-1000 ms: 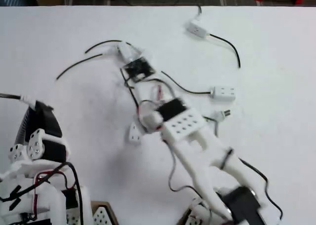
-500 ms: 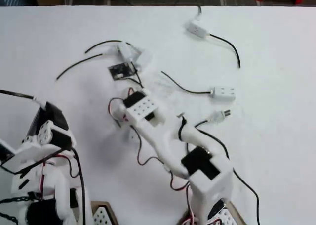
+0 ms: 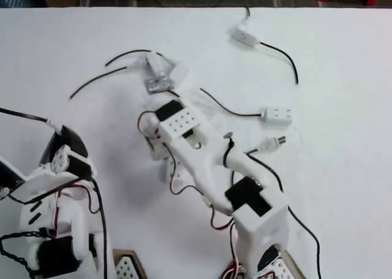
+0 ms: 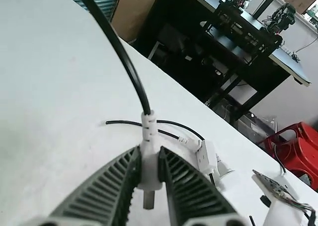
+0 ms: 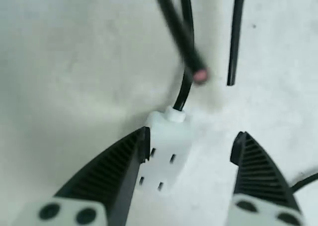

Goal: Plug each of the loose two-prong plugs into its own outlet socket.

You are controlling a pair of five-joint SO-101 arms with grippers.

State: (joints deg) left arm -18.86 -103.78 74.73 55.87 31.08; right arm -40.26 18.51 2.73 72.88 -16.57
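Observation:
My left gripper [image 4: 149, 159] is shut on a white two-prong plug [image 4: 148, 162], whose black cable runs up and away; in the high view this plug [image 3: 55, 127] sits at the table's left side. My right gripper [image 5: 193, 134] is open over a white outlet socket [image 5: 164, 154], which lies against one finger [image 5: 117, 166]. In the high view the right gripper [image 3: 158, 84] is beside that socket [image 3: 160, 63] left of the middle. A loose plug [image 3: 272, 144] lies right of the right arm. Two more sockets [image 3: 277, 114] [image 3: 245, 37] lie at the right and back.
Black cables [image 3: 125, 53] trail left from the back-left socket. A white socket piece [image 3: 160, 153] shows partly under the right arm. The table's back edge [image 3: 196, 8] borders a dark floor; the far right of the table is bare.
The right arm swung left and stretched toward the socket left of the middle, its gripper now over it. The left arm shifted slightly right, still holding its plug.

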